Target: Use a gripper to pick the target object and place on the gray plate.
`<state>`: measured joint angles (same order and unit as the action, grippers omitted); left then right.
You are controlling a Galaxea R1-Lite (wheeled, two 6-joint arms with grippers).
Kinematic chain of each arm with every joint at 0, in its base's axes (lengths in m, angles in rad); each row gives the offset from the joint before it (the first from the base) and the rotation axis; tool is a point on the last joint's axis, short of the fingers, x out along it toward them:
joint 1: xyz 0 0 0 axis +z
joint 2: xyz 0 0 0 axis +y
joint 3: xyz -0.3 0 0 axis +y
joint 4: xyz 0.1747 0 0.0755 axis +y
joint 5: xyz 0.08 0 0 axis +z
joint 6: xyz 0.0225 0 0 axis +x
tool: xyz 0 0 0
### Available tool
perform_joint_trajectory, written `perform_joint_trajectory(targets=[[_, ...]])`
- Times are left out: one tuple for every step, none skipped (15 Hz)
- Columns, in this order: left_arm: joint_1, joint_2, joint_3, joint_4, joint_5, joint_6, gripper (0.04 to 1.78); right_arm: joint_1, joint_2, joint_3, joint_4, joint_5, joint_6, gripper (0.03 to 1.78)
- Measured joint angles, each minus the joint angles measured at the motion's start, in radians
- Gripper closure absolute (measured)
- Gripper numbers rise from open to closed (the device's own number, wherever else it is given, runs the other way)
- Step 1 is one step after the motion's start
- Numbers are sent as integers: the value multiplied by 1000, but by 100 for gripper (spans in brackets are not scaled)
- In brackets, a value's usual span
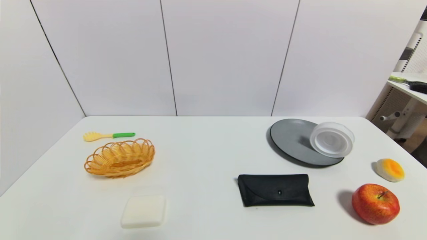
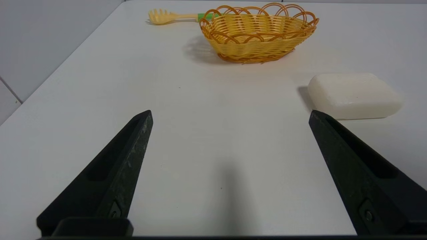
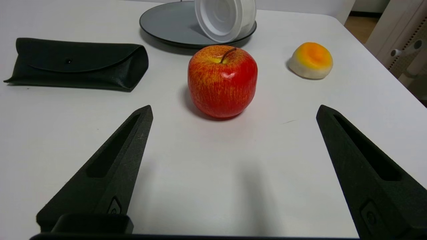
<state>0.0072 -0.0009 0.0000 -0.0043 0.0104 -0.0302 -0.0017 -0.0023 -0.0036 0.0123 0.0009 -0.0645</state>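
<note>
already your bowl (image 1: 332, 140) leans tilted on the plate (image 1: 290, 140); left gripper (image 2: 230, 115) and right gripper (image 3: 233, 110) gape, empty.

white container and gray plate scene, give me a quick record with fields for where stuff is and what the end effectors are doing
target: white container, tilted on its side, leaning on the plate's right rim
plate: gray plate, far right of the table
left end effector: open, holding nothing, low over bare table near the white block
right end effector: open, holding nothing, facing the apple
near plate: black case, orange-topped bun
left side: basket, yellow fork
</note>
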Motion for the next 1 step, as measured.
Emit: perform_joint_trajectory(targets=[[0, 0, 0, 0, 0, 0, 13, 0, 0, 0, 0, -2, 9, 12]])
